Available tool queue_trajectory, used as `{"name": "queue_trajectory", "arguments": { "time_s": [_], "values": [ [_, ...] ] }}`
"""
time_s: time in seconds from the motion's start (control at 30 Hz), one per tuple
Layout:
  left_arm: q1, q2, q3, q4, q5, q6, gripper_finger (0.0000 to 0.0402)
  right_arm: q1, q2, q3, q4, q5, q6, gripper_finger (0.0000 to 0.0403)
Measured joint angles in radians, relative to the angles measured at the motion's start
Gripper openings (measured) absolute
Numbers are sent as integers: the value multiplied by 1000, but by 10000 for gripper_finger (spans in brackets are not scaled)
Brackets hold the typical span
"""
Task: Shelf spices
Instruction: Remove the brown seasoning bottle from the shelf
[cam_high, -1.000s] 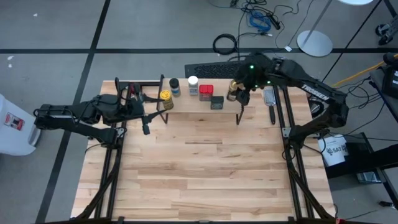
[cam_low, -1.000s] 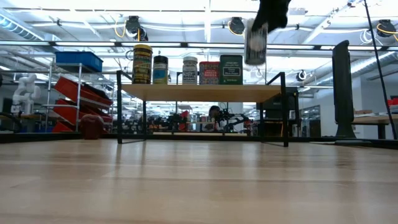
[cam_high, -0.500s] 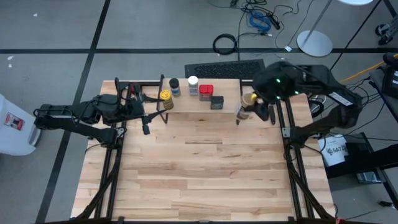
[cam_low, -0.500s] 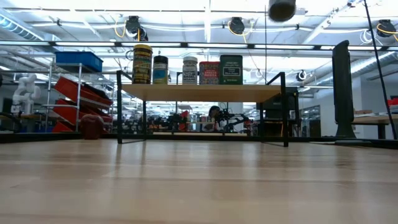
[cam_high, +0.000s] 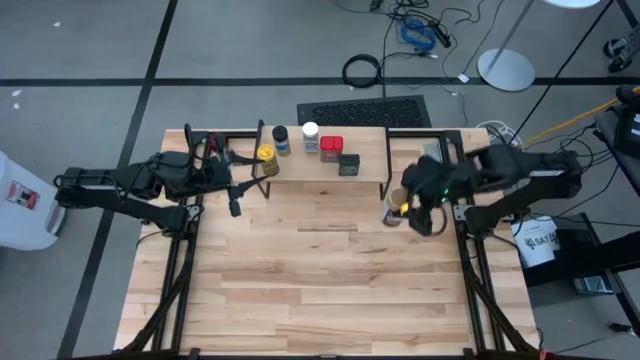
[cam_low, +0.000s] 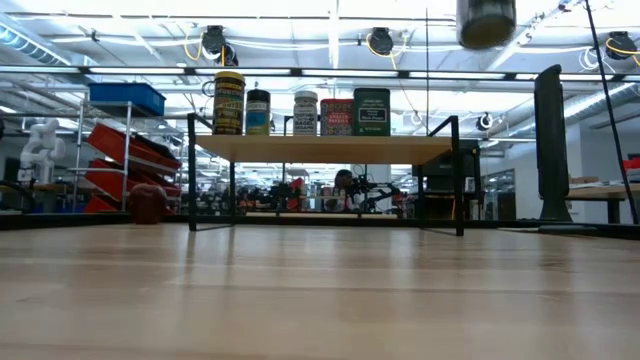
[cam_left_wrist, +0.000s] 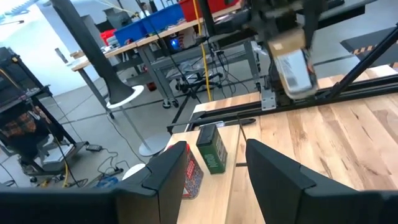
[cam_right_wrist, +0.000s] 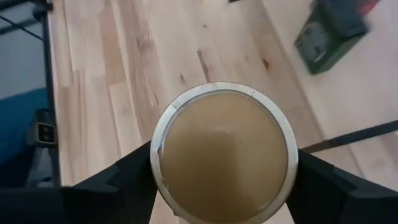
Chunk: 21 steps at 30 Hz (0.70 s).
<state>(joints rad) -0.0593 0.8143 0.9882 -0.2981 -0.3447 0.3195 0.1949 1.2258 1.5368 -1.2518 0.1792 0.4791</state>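
Off the shelf's (cam_high: 325, 165) right end, above the surface (cam_high: 320, 280): right claw (cam_high: 405, 205) clamped on tan-topped jar (cam_high: 393, 212), upright; shelf lies leftward; left claw (cam_high: 232, 185) apart, farther off.

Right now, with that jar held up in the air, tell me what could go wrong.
1. The right end effector holds the tan-topped jar high above the table, off the shelf; a slip would drop it.
2. Five spices crowd the shelf's left part, the green tin being nearest; the jar could knock it.

overhead, table-level, two wrist cameras
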Motion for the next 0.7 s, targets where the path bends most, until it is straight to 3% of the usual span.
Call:
{"name": "queue_trajectory", "arguments": {
  "time_s": [0.5,0.7],
  "values": [
    [0,0,0,0,0,-24,176,62,-8,-578,569,87,160,271],
    [0,0,0,0,0,-24,176,62,-8,-709,650,90,232,270]
  ]
}}
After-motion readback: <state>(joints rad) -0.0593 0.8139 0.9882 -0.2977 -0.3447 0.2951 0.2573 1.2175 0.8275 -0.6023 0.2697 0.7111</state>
